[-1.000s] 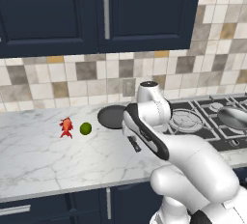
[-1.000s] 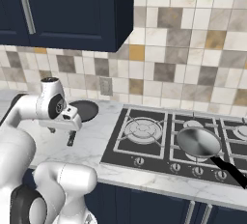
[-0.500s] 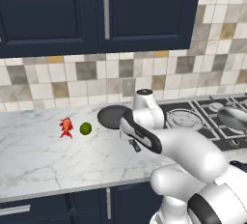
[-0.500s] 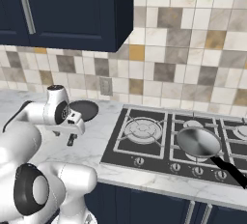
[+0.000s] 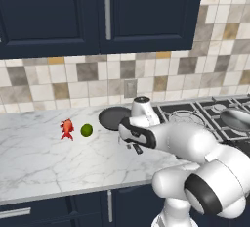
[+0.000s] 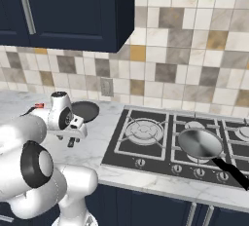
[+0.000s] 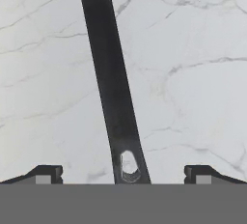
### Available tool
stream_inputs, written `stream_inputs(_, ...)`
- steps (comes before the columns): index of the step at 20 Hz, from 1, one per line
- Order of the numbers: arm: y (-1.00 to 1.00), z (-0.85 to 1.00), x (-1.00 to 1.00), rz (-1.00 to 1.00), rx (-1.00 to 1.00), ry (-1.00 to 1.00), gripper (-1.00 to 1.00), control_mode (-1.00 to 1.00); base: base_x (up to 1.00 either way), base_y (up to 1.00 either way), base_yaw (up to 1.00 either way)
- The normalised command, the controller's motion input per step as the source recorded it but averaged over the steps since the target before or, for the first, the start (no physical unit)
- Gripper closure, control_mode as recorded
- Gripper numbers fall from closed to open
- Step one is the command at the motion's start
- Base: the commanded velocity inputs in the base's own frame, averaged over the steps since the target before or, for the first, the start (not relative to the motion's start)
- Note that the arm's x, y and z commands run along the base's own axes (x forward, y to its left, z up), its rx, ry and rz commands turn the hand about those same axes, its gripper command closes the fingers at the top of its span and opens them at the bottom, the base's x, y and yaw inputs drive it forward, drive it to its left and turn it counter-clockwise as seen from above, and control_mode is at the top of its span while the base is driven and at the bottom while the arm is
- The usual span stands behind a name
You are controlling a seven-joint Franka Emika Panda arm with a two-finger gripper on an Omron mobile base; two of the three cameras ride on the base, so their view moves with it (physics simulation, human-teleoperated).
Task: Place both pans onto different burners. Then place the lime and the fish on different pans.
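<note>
The matte black pan [image 5: 113, 117] [image 6: 85, 110] lies on the marble counter just left of the cooktop. Its long straight handle [image 7: 111, 88] runs towards the counter's front. My gripper [image 5: 135, 147] [image 6: 72, 141] [image 7: 123, 175] hangs low over the handle's end with the hang hole. It is open, one fingertip [image 7: 46, 174] on each side of the handle. The grey pan [image 6: 200, 142] [image 5: 237, 118] sits on a front burner. The red-orange fish [image 5: 67, 128] and the lime [image 5: 87, 130] lie side by side on the counter, left of the black pan.
The black cooktop [image 6: 160, 157] has a bare burner [image 6: 145, 130] [image 5: 188, 118] nearest the black pan. The grey pan's black handle [image 6: 228, 169] sticks out past the cooktop's front. Dark cabinets hang above the tiled wall. Open marble lies in front of the fish and lime.
The hand has sunk a little towards the counter over the black pan's handle. The jaws stay open. Pans, fish and lime have not moved.
</note>
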Motion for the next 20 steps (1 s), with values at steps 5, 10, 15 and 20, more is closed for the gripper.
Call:
stream_inputs(5, 0.00, -0.11, 0.26, 0.00, 0.00, 0.00, -1.00, -1.00, 0.00, 0.00, 0.00)
stream_inputs(10, 0.00, -0.18, 0.17, 0.00, 0.00, 0.00, -1.00, -1.00, 0.00, 0.00, 0.00)
stream_inputs(15, 0.00, -0.30, 0.09, 0.00, 0.00, 0.00, -1.00, -1.00, 0.00, 0.00, 0.00)
stream_inputs(20, 0.00, -0.16, 0.03, 0.00, 0.00, 0.00, 1.00, -1.00, 0.00, 0.00, 0.00)
